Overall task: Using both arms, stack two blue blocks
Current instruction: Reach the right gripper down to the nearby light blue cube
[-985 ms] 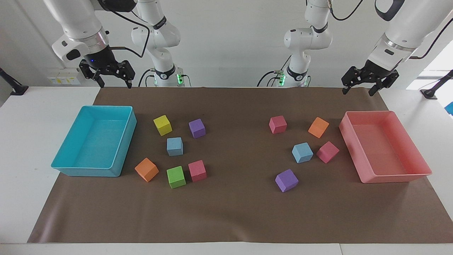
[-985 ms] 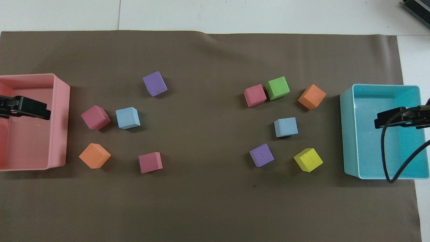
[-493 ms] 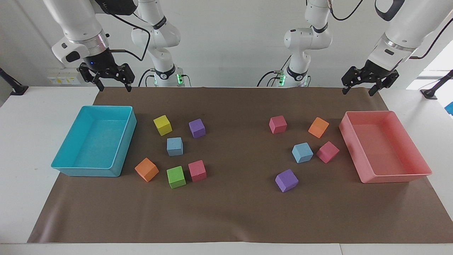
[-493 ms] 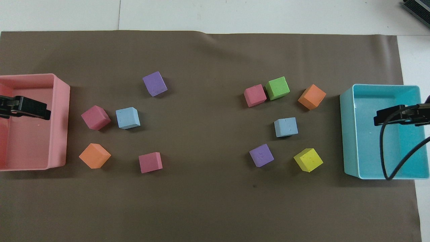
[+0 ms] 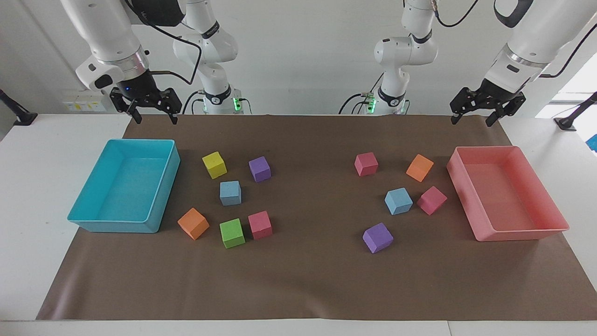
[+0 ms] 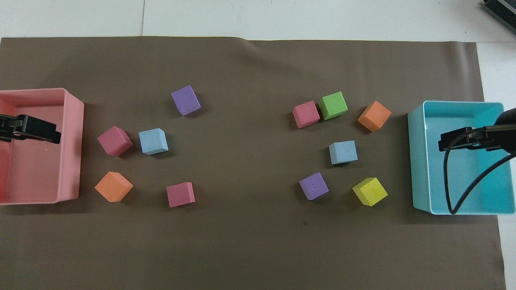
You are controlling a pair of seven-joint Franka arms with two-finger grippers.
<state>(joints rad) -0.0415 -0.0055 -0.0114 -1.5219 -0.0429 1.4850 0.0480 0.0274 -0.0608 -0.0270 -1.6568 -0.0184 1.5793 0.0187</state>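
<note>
Two light blue foam blocks sit on the brown mat, well apart. One blue block [image 5: 230, 193] lies toward the right arm's end of the tabletop, ringed by a yellow cube [image 5: 214, 164], a purple cube [image 5: 260, 169], an orange cube [image 5: 193, 223], a green cube [image 5: 232, 233] and a pink cube [image 5: 260, 225], touching none of them. The other blue block [image 5: 398, 201] lies toward the left arm's end, just beside a pink cube [image 5: 432, 200] that stands between it and the pink tray [image 5: 522, 230]. The right gripper [image 5: 152, 115] hangs in the air high above the turquoise tray [image 5: 112, 226], its jaws open and holding nothing. The left gripper [image 5: 472, 119] hangs high above the pink tray, jaws likewise open and empty.
</note>
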